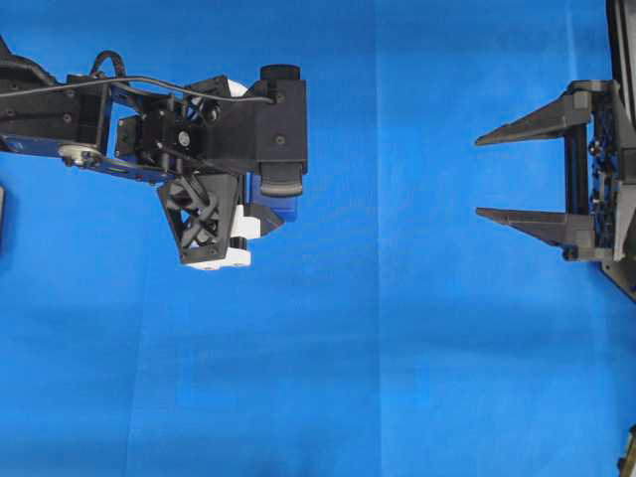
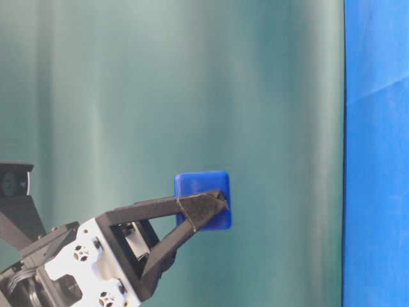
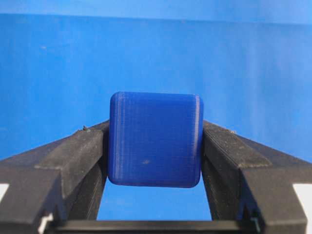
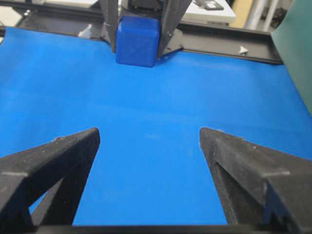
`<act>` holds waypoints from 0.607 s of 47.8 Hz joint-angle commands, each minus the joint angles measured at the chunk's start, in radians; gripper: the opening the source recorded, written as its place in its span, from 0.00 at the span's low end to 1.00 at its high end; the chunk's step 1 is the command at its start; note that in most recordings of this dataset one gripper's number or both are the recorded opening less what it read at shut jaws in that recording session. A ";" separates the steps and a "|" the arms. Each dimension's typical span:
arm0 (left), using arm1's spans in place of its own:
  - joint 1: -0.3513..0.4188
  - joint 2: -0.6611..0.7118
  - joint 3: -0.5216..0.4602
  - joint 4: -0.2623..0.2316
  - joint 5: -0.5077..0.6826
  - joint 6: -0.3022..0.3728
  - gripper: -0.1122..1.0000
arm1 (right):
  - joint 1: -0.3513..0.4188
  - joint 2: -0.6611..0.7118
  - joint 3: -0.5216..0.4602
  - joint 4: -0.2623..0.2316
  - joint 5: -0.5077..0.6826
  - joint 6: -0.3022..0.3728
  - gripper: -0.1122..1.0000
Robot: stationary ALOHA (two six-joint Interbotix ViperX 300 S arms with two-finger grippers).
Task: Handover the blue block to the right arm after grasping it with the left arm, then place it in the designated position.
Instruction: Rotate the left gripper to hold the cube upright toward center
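Note:
The blue block (image 3: 155, 140), a dark-blue cube with rounded edges, is clamped on two opposite faces by the left arm's gripper (image 3: 155, 127), lifted off the cloth. From overhead the block (image 1: 283, 207) peeks out under the left gripper (image 1: 273, 199), left of centre. At table level it (image 2: 203, 192) hangs at the tip of a black finger (image 2: 201, 208). The right arm's gripper (image 1: 479, 176) stands open at the right edge, fingers pointing left, well apart from the block. In its wrist view the right gripper (image 4: 149, 134) is empty, with the block (image 4: 138, 41) far ahead. The designated position is out of view.
A blue cloth (image 1: 397, 348) with fold creases covers the table. A green backdrop (image 2: 192, 77) stands behind it. A black frame rail (image 4: 224, 46) runs along the far side behind the left arm. A dark object (image 1: 2, 214) shows at the left edge.

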 commanded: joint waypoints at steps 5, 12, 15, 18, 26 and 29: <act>0.000 -0.029 -0.018 0.003 -0.006 0.002 0.54 | -0.002 0.003 -0.025 0.000 -0.009 0.002 0.96; 0.000 -0.034 -0.011 0.003 -0.017 0.002 0.54 | -0.002 0.003 -0.025 0.000 -0.009 0.002 0.96; 0.000 -0.041 0.000 0.005 -0.032 0.000 0.54 | -0.002 0.003 -0.025 0.000 -0.009 0.002 0.96; 0.000 -0.055 0.020 0.003 -0.058 0.000 0.54 | -0.002 0.003 -0.025 0.000 -0.009 0.002 0.96; 0.000 -0.100 0.087 0.003 -0.176 -0.003 0.54 | -0.002 0.003 -0.025 0.000 -0.009 0.000 0.96; 0.000 -0.120 0.120 0.003 -0.236 -0.002 0.54 | -0.002 0.003 -0.025 0.000 -0.011 0.000 0.96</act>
